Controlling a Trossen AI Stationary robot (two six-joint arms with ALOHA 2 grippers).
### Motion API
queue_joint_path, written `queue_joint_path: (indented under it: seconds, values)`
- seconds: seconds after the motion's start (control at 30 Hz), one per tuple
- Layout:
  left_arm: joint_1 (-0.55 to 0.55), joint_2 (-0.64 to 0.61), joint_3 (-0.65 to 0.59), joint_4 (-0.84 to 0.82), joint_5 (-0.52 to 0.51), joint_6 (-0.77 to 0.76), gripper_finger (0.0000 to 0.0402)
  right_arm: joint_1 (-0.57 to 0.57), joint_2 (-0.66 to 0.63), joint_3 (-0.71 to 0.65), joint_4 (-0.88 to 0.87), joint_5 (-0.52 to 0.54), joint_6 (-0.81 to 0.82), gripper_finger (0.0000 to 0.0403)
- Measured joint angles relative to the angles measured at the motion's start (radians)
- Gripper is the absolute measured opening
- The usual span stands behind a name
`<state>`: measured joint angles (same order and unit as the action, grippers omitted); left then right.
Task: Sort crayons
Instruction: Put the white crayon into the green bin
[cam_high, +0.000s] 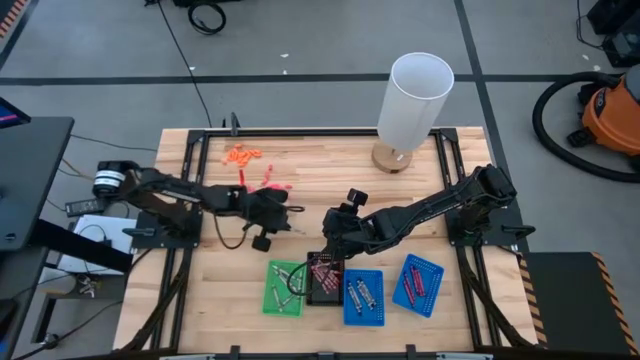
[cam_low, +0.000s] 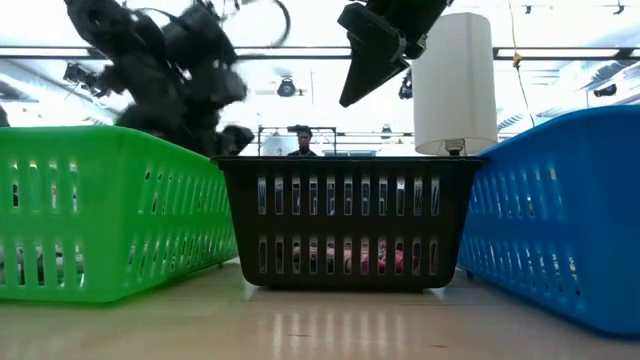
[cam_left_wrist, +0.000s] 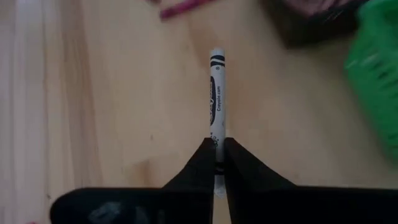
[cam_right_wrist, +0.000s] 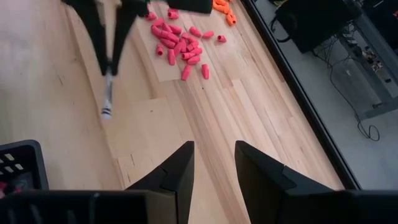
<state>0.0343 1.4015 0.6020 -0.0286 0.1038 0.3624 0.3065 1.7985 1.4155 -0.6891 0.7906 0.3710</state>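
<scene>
My left gripper (cam_left_wrist: 217, 142) is shut on a grey-white crayon (cam_left_wrist: 217, 93) with black bands, over the middle of the table, behind the trays. The right wrist view shows this gripper (cam_right_wrist: 109, 62) and the crayon (cam_right_wrist: 107, 96) from the front. My right gripper (cam_right_wrist: 211, 168) hangs open and empty above the table near the black tray (cam_high: 323, 280). More crayons lie in the black tray, the green tray (cam_high: 283, 290) and the two blue trays (cam_high: 363, 297) (cam_high: 418, 284). A pinkish-red crayon (cam_left_wrist: 180, 9) lies on the wood. My left gripper pinches one end of the crayon (cam_left_wrist: 217, 163) between its two fingers. The fingers slant down from the table's left, and the crayon runs on past the fingertips in line with them. Its free end (cam_right_wrist: 106, 113) points down at the wood and looks clear of it.
Coral-pink bits (cam_right_wrist: 180, 46) and orange bits (cam_high: 242, 154) lie scattered at the far left of the table. A tall white cylinder (cam_high: 410, 100) stands on a round base at the far right. In the low view a person (cam_low: 302, 140) shows in the room behind.
</scene>
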Motion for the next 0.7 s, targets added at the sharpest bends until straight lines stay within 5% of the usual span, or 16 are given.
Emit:
queue_joint_path:
  seconds: [0.37,0.53,0.7]
  values:
    - [-0.216,-0.178,0.002,-0.016,0.069,-0.037,0.0014,0.0,0.0,0.0,-0.03,-0.001,0.003,0.0124]
    - [-0.326,-0.167,0.002,0.04,0.181,-0.07,0.0014,0.0,0.0,0.0,-0.038,-0.001,0.004,0.0124]
    - [-0.438,-0.089,0.002,0.138,0.117,-0.091,0.0014,0.0,0.0,0.0,-0.031,-0.001,0.004,0.0124]
